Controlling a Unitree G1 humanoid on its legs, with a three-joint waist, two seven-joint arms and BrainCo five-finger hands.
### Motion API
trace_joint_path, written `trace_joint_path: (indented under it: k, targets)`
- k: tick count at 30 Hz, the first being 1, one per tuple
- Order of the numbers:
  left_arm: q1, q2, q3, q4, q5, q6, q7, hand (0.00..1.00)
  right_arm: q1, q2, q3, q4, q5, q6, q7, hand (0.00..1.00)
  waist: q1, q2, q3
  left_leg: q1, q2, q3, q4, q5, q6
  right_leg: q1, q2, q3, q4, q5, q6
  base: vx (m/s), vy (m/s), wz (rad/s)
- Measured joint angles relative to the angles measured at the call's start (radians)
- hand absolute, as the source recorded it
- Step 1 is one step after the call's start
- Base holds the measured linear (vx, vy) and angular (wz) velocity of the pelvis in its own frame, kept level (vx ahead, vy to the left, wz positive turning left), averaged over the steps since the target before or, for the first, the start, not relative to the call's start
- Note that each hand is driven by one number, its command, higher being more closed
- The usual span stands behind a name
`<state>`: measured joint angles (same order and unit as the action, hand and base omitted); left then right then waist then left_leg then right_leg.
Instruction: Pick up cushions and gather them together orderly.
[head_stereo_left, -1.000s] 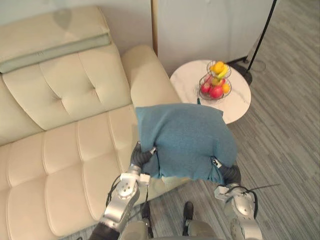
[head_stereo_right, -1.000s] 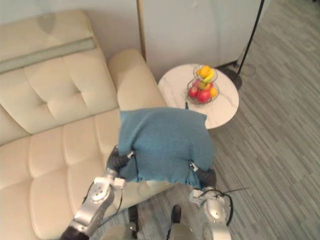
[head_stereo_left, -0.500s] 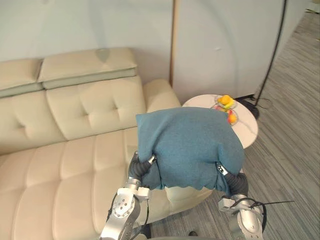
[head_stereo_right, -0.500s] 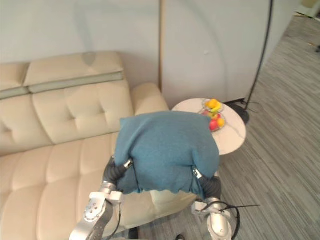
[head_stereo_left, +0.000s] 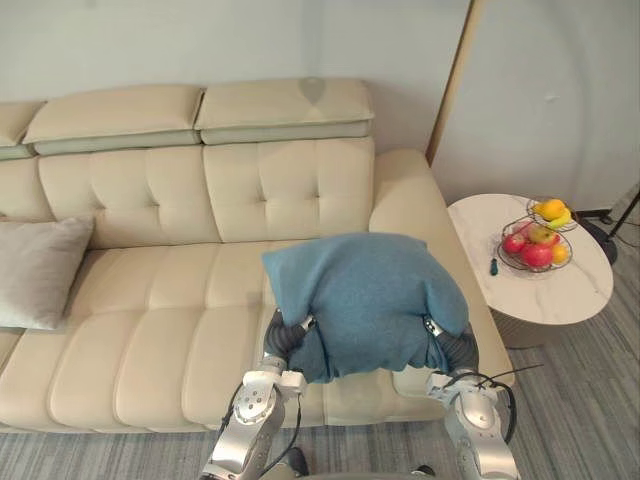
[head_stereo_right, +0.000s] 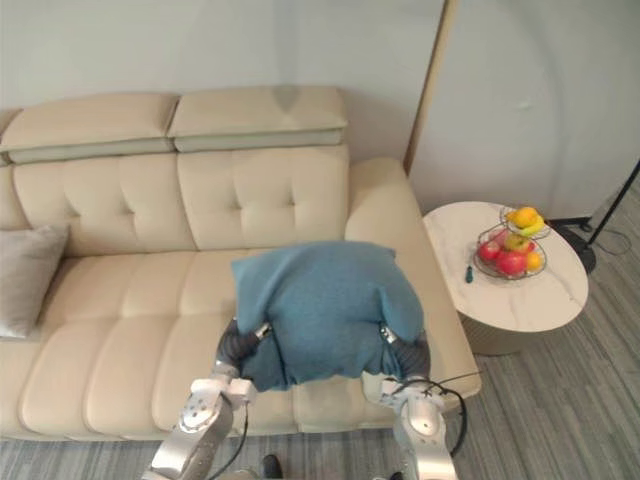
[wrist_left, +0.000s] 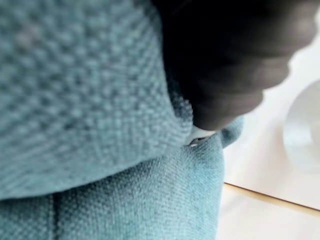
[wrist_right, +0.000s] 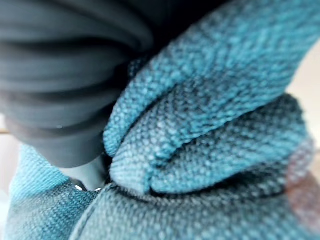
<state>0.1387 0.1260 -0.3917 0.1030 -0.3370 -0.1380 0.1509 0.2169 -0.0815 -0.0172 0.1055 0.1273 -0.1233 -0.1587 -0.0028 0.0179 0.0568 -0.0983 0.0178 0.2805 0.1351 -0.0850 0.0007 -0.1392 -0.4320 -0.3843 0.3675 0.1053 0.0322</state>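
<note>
Cream tufted leather sofa (head_stereo_left: 150, 290) spans the scene. The big teal knitted cushion (head_stereo_left: 365, 290) rides in the air over the front edge of the sofa's right-end seat. A pale grey fabric cushion (head_stereo_left: 35, 270) leans at the sofa's far left end, and that looks like the gathering spot. Left robot hand (head_stereo_left: 284, 336) and right robot hand (head_stereo_left: 453, 348) are clasping the teal cushion's lower corners. Best play, I'd say: carry it level along the sofa front, both sides even, then set it upright just beside the grey one.
</note>
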Motion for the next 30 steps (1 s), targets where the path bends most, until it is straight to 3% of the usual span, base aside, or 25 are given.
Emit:
trace_joint_path:
  k: [1, 3, 5, 6, 8, 12, 15, 16, 17, 18, 20, 21, 22, 23, 26, 30]
  targets:
    - [0.001, 0.010, 0.000, 0.001, 0.000, 0.000, -0.003, 1.00, 0.007, 0.015, -0.008, 0.001, -0.001, 0.001, 0.005, 1.00, -0.013, 0.003, 0.016, 0.014, 0.000, -0.033, -0.012, 0.001, 0.001, -0.044, 0.076, 0.152, 0.097, -0.124, 0.008, -0.01, 0.083, 0.39]
    - [0.001, 0.015, 0.000, 0.001, 0.001, 0.000, -0.005, 1.00, 0.012, 0.032, -0.010, 0.001, -0.001, 0.001, 0.010, 1.00, -0.033, -0.008, 0.020, 0.021, -0.004, -0.050, -0.027, 0.001, 0.002, -0.062, 0.192, 0.264, 0.119, -0.224, 0.053, 0.01, 0.030, 0.49]
    - [0.001, 0.017, -0.002, 0.001, 0.001, 0.000, -0.009, 1.00, 0.011, 0.032, -0.010, 0.000, -0.001, 0.000, 0.011, 1.00, -0.035, -0.032, 0.024, 0.033, -0.037, -0.057, -0.042, 0.003, 0.004, -0.075, 0.296, 0.279, 0.072, -0.261, 0.038, 0.05, -0.021, 0.32]
    - [0.000, 0.016, -0.002, 0.001, 0.001, 0.000, -0.010, 1.00, 0.011, 0.033, -0.010, 0.000, -0.001, 0.000, 0.011, 1.00, -0.034, -0.033, 0.024, 0.033, -0.043, -0.060, -0.040, 0.003, 0.006, -0.075, 0.308, 0.276, 0.059, -0.262, 0.036, 0.09, -0.056, 0.35]
    - [-0.005, 0.011, -0.017, 0.000, 0.002, 0.002, -0.018, 1.00, 0.016, 0.018, -0.016, -0.001, -0.001, 0.000, 0.008, 1.00, -0.046, -0.018, 0.022, 0.004, -0.056, -0.113, -0.006, -0.011, 0.011, -0.039, 0.341, 0.268, -0.015, -0.284, -0.016, 0.13, -0.072, 0.48]
    - [-0.010, -0.007, -0.032, -0.005, 0.003, 0.005, -0.021, 1.00, 0.052, 0.020, -0.034, -0.060, 0.001, 0.003, -0.001, 1.00, -0.043, -0.007, 0.021, -0.048, -0.031, -0.166, 0.103, -0.030, 0.005, 0.006, 0.343, 0.185, -0.055, -0.288, -0.034, 0.18, -0.079, 0.66]
    - [-0.006, -0.026, -0.034, -0.015, 0.002, 0.018, -0.028, 1.00, 0.102, 0.019, -0.042, -0.194, 0.004, 0.004, -0.010, 1.00, -0.007, -0.003, 0.031, -0.135, 0.053, -0.066, 0.429, -0.099, 0.010, 0.122, 0.372, 0.178, -0.103, -0.285, -0.039, 0.15, -0.019, 0.27]
    - [-0.005, -0.026, -0.034, -0.021, 0.002, 0.018, -0.029, 1.00, 0.104, 0.019, -0.042, -0.208, 0.004, 0.004, -0.010, 1.00, 0.001, -0.003, 0.030, -0.145, 0.072, -0.052, 0.459, -0.113, 0.023, 0.128, 0.374, 0.178, -0.109, -0.285, -0.039, 0.12, 0.060, -0.26]
    - [-0.002, -0.027, -0.033, -0.052, 0.002, 0.017, -0.029, 1.00, 0.102, 0.018, -0.043, -0.250, 0.004, 0.003, -0.011, 1.00, 0.018, 0.006, 0.024, -0.167, 0.144, -0.017, 0.514, -0.151, 0.038, 0.141, 0.377, 0.178, -0.127, -0.292, -0.051, 0.09, 0.071, -0.35]
    - [-0.003, -0.039, -0.030, -0.068, 0.002, 0.017, -0.029, 1.00, 0.100, 0.014, -0.046, -0.266, 0.004, -0.005, -0.012, 1.00, 0.018, 0.009, 0.021, -0.181, 0.200, -0.016, 0.487, -0.159, 0.028, 0.140, 0.374, 0.181, -0.138, -0.292, -0.051, 0.11, 0.109, -0.32]
    - [-0.003, -0.053, -0.030, -0.076, 0.004, 0.016, -0.029, 1.00, 0.102, 0.011, -0.054, -0.272, 0.005, -0.007, -0.016, 1.00, 0.014, 0.023, 0.012, -0.173, 0.235, -0.021, 0.392, -0.142, 0.012, 0.140, 0.364, 0.185, -0.144, -0.288, -0.044, 0.10, 0.195, -0.11]
    - [-0.004, -0.076, -0.031, -0.079, 0.011, 0.016, -0.030, 1.00, 0.107, 0.000, -0.060, -0.272, 0.009, -0.011, -0.021, 1.00, 0.012, 0.045, -0.002, -0.125, 0.243, -0.082, 0.220, -0.021, -0.079, 0.139, 0.358, 0.210, -0.148, -0.296, -0.006, 0.13, 0.291, -0.11]
    - [-0.006, -0.077, -0.031, -0.078, 0.014, 0.016, -0.029, 1.00, 0.104, 0.000, -0.061, -0.266, 0.009, -0.012, -0.023, 1.00, 0.011, 0.050, -0.009, -0.107, 0.227, -0.094, 0.194, -0.014, -0.120, 0.139, 0.352, 0.221, -0.150, -0.297, 0.012, 0.16, 0.346, -0.02]
    - [-0.008, -0.064, -0.031, -0.079, 0.022, 0.016, -0.028, 1.00, 0.102, 0.013, -0.061, -0.248, 0.009, -0.014, -0.027, 1.00, 0.002, 0.019, -0.014, -0.083, 0.177, -0.083, 0.136, 0.009, -0.111, 0.139, 0.315, 0.249, -0.171, -0.289, 0.021, 0.10, 0.226, 0.06]
    - [0.002, -0.033, -0.033, -0.079, 0.022, 0.017, -0.028, 1.00, 0.104, 0.052, -0.057, -0.208, 0.005, -0.013, -0.023, 1.00, 0.002, -0.023, -0.029, -0.061, 0.116, -0.063, 0.078, 0.026, -0.095, 0.141, 0.264, 0.282, -0.207, -0.275, 0.045, 0.07, 0.202, 0.08]
    - [0.036, -0.015, -0.039, -0.079, 0.024, 0.018, -0.028, 1.00, 0.105, 0.066, -0.055, -0.149, -0.002, -0.011, -0.010, 1.00, 0.007, -0.029, -0.036, -0.032, 0.091, -0.050, 0.041, 0.031, -0.089, 0.146, 0.247, 0.306, -0.216, -0.266, 0.059, 0.03, 0.073, -0.07]
